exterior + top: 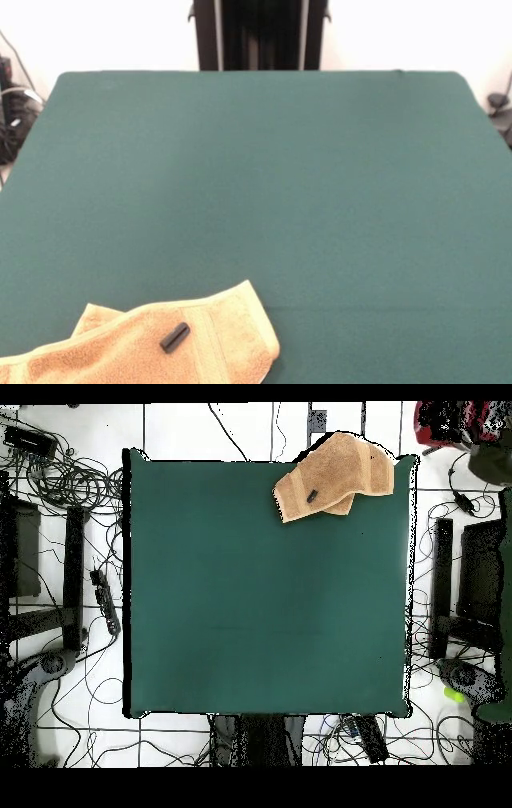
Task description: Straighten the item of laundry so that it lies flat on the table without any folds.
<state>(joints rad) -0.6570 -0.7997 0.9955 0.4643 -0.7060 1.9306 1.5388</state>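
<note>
The item of laundry [136, 344] is a golden-orange terry towel lying at the near left corner of the table [264, 184], partly cut off by the picture's lower edge. One corner is folded over on itself at its left. In the overhead view the item of laundry [340, 474] sits at the top right corner of the table [260, 604], one end reaching over the table's edge, a flap doubled under along its lower side. A small black cylinder [174, 337] rests on the towel, also seen as the black cylinder [312, 496] from above. No gripper shows in either view.
Cables [70, 474] and dark equipment [470, 584] lie on the floor around the table. The robot's pedestal [260, 36] stands at the far edge.
</note>
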